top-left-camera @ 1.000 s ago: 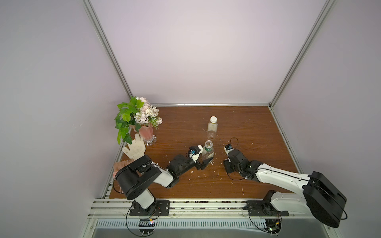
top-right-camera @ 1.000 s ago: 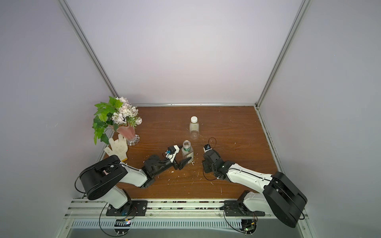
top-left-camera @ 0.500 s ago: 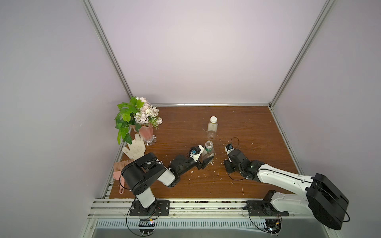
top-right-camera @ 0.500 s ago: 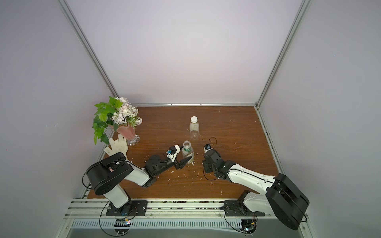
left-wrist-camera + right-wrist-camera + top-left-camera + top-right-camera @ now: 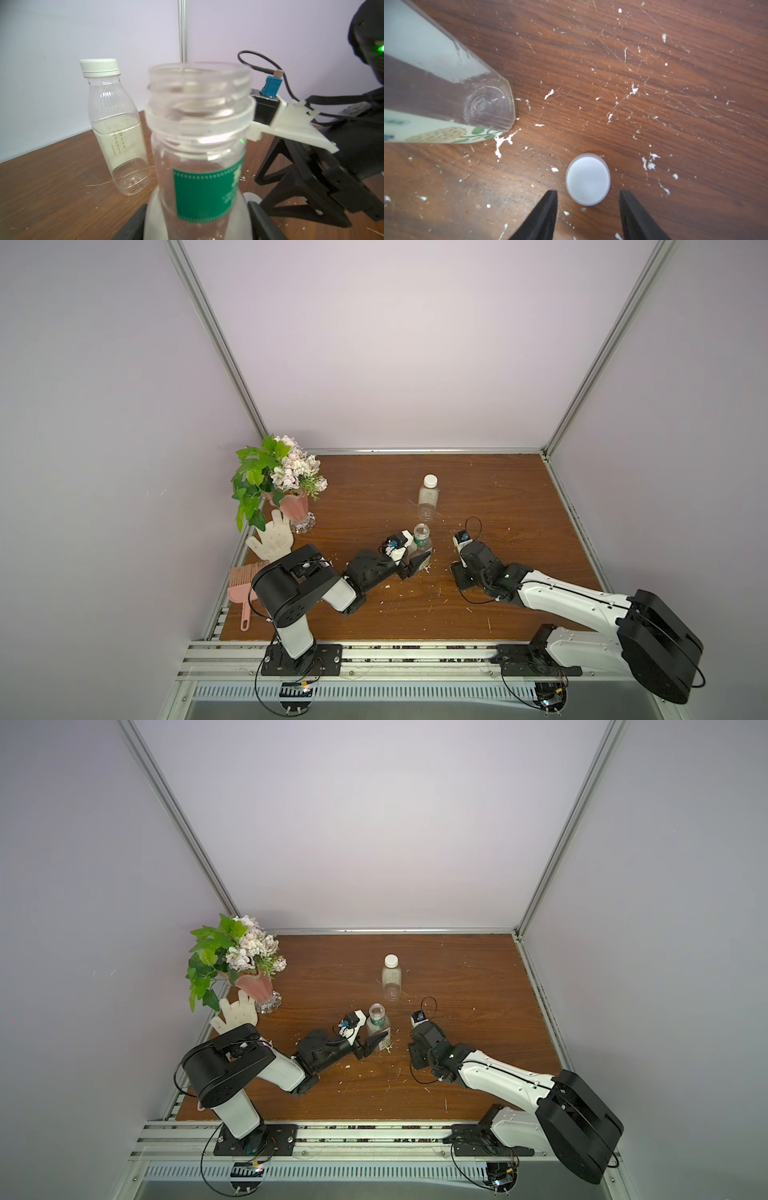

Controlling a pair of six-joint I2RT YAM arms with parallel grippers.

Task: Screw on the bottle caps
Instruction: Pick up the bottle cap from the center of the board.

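One loose cap [image 5: 588, 179], white, lies flat on the wooden table [image 5: 498, 497] near the base of the open bottle [image 5: 422, 537]. It is hidden under the right arm in both top views and shows only from the two wrists. The right gripper [image 5: 588, 191] points down over it, jaws moderately apart, one tip on either side of the cap's near edge with a sliver of wood showing on each side. It grips nothing; how high the tips sit above the table I cannot tell. The open bottle, green label, stands upright mid-table with its neck bare. The left gripper [image 5: 197, 228] comes in from the side, jaws on either side of the bottle's upper body. The bottle fills the gap, but the fingers are cut off at the frame edge and the close view is blurred, so I cannot tell whether they press on it. Just behind stands the capped bottle [image 5: 428, 497], upright with its fitted cap [image 5: 430, 480] on, apart from both grippers. White flecks [image 5: 503, 141] litter the wood. Along the left edge are a pink vase of flowers [image 5: 293, 506], a white glove [image 5: 272, 537] and a pink comb [image 5: 245, 589], well apart from the bottles.
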